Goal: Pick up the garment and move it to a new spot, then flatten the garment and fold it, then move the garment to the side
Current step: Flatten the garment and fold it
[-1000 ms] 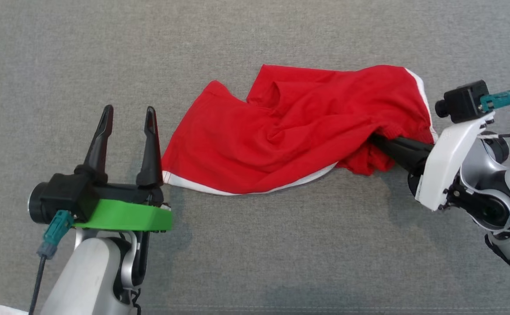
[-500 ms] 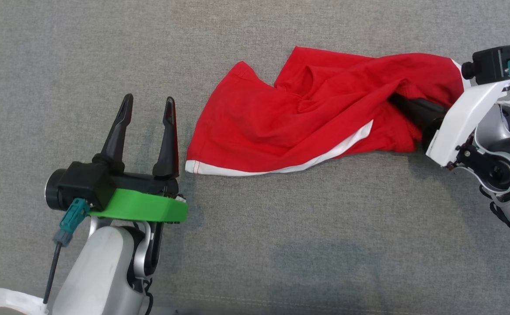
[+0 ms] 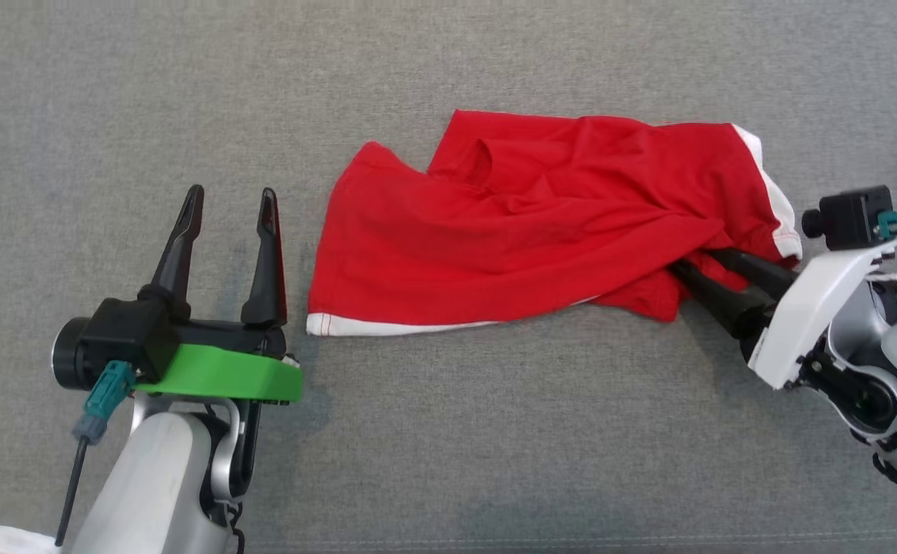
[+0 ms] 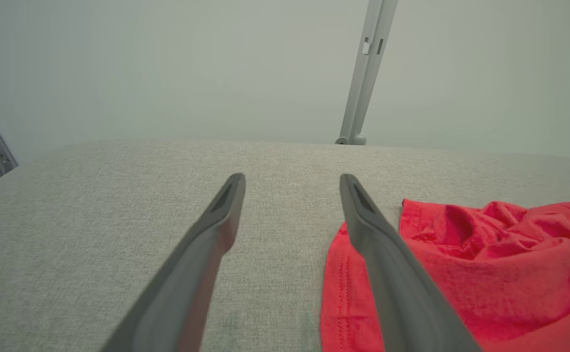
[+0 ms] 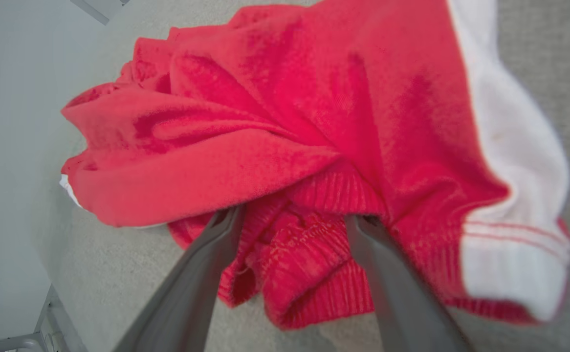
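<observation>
my left gripper [image 3: 231, 192] hovers wide and empty just beside the red garment [image 3: 525, 238]. my right gripper [image 3: 696, 260] is spread too, tips under the ribbed end, pinching nothing. the garment lies rumpled on the grey surface [image 3: 495, 431]. i judge flattening, folding and siding remain.

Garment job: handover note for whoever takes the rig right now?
Left gripper: open, empty, beside the garment's left edge.
Right gripper: open, fingers either side of a ribbed bunch at the garment's right end, not clamped.
Garment: crumpled on the grey surface, white trim showing.
Done: garment set down, no grip on it.
To do: flatten, fold, move it aside.
</observation>
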You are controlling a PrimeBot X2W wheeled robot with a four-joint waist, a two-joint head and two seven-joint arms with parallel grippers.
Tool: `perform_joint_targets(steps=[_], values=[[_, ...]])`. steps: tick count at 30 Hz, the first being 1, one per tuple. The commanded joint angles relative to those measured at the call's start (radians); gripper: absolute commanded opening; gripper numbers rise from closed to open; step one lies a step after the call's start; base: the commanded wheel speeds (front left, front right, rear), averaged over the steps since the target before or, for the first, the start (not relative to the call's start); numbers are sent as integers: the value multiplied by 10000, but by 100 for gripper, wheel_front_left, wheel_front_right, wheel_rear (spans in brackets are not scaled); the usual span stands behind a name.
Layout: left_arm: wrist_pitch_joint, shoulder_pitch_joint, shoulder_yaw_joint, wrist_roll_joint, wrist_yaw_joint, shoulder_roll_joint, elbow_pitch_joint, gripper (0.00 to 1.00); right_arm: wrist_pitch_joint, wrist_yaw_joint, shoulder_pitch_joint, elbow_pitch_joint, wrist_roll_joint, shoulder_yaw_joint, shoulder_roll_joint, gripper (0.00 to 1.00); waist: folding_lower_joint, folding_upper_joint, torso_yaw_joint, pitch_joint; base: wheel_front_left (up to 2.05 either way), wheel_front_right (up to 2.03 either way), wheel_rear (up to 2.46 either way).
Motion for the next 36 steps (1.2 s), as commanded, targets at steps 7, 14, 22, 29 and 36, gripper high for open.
perform_joint_targets(steps=[7, 14, 22, 29, 36], values=[[278, 494, 248, 71, 309, 411, -360, 100, -998, -34, 1079, -625, -430, 278, -446, 100, 0, 0, -1002, -846, 0, 0, 0], [502, 843, 372, 11, 522, 646, -758, 100, -1598, -31, 1792, -1196, -1196, -122, -591, 100, 0, 0, -1368, -1138, 0, 0, 0], [625, 1200, 530, -119, 665, 843, -936, 100, -3030, -26, 2211, -1608, -2662, -1288, -141, 100, 0, 0, -1624, -1562, 0, 0, 0], [820, 1436, 607, -119, 841, 1015, -1274, 100, -3943, -28, 2395, -1541, -4693, -2785, 826, 100, 0, 0, -1712, -1912, 0, 0, 0], [818, 1582, 625, -156, 912, 1091, -1384, 100, -4260, -28, 2871, -1603, -6333, -4261, 2093, 100, 0, 0, -1672, -2106, 0, 0, 0]])
